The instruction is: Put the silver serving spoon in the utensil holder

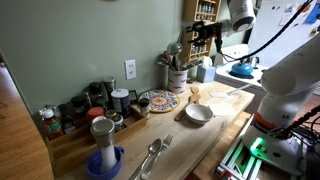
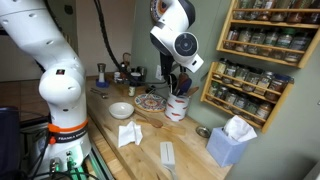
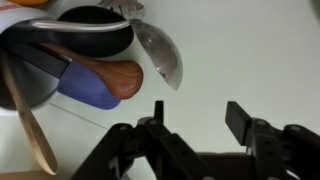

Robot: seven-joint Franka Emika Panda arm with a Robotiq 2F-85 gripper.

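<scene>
The utensil holder [image 1: 177, 79] is a pale cream crock at the back of the counter; it also shows in an exterior view [image 2: 178, 108]. In the wrist view a silver serving spoon [image 3: 160, 50] sticks out of it, bowl up, beside a wooden spoon [image 3: 112, 76], a black ladle [image 3: 95, 28] and a blue spatula [image 3: 88, 92]. My gripper [image 3: 197, 112] is open and empty, just off the spoon's bowl and not touching it. In both exterior views the gripper [image 1: 200, 33] [image 2: 171, 72] hangs just above the holder's utensils.
Two more silver utensils [image 1: 152, 155] lie at the counter's front beside a blue mug [image 1: 105, 160]. A white bowl [image 1: 198, 113], a patterned plate [image 1: 158, 100], jars [image 1: 100, 98] and a blue tissue box [image 2: 232, 140] stand around. A spice shelf [image 2: 262, 55] hangs on the wall.
</scene>
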